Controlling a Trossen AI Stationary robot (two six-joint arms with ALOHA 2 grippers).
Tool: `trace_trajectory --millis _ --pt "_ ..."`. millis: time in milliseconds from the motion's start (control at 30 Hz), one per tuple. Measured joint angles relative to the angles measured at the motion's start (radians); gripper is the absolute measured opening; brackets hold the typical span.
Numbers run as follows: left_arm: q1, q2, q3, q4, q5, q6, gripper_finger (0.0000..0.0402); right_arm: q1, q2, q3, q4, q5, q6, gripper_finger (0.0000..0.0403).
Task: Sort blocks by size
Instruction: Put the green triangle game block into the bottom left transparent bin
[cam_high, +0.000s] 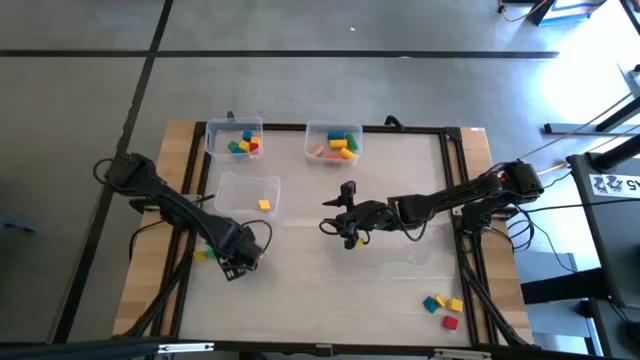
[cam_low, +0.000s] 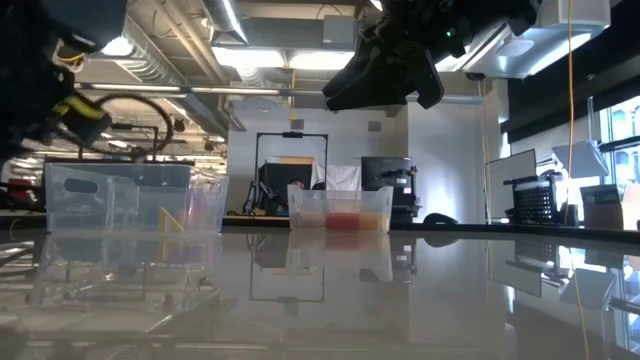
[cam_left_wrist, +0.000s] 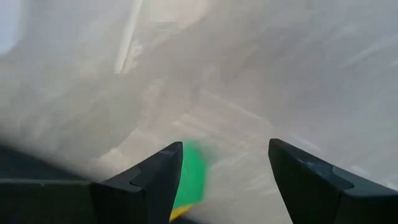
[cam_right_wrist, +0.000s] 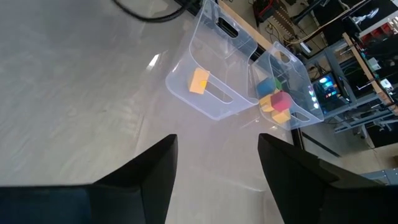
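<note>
My left gripper (cam_high: 237, 265) is open, low at the table's left side. A green block (cam_left_wrist: 193, 177) with a yellow one under or behind it (cam_left_wrist: 179, 213) lies between its fingers, close to one finger; both show in the high view (cam_high: 203, 255). My right gripper (cam_high: 345, 232) is open and empty, raised above the table's middle (cam_low: 385, 75). One yellow block (cam_right_wrist: 199, 81) lies in the nearer clear bin (cam_high: 248, 193). Several blocks lie in the far left bin (cam_high: 235, 140) and in the far middle bin (cam_high: 333, 143). Four blocks, one blue, two yellow and one red (cam_high: 443, 307), lie at the near right. My left gripper has the green block's side (cam_left_wrist: 186, 180) right beside one finger (cam_left_wrist: 158, 180). I cannot tell whether the finger touches it. The other finger (cam_left_wrist: 305, 180) stands well apart from it. The block rests on the table.
Black rails (cam_high: 455, 200) frame the white work surface. The right wrist view shows the two left bins side by side (cam_right_wrist: 249, 68). Bare surface lies between the two grippers and toward the near edge (cam_high: 330, 300).
</note>
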Motion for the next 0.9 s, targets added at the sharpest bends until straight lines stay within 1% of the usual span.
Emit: trace_trajectory --millis 100,167,267,400,633,800,900 --pt "-0.004 -0.023 -0.006 -0.113 -0.003 -0.089 0.0237 0.000 0.000 0.000 0.000 0.000 0.000 0.0227" --pt "-0.005 -0.034 -0.016 -0.127 0.002 -0.137 0.0237 0.000 0.000 0.000 0.000 0.000 0.000 0.0227" --pt "-0.004 -0.034 -0.034 -0.106 0.027 -0.165 0.0237 0.000 0.000 0.000 0.000 0.000 0.000 0.0227" --pt "-0.005 -0.034 -0.081 -0.010 0.094 -0.192 0.0237 0.000 0.000 0.000 0.000 0.000 0.000 0.0227" --pt "-0.012 -0.034 -0.146 -0.006 0.117 -0.241 0.0237 0.001 0.000 0.000 -0.002 0.000 0.000 0.0227" --pt "-0.018 -0.037 -0.186 0.100 0.163 -0.235 0.0237 0.001 0.000 0.000 -0.001 0.000 0.000 0.0227" --pt "-0.020 -0.037 -0.201 0.112 0.184 -0.236 0.0234 0.001 0.000 0.000 -0.001 0.000 0.000 0.0227"
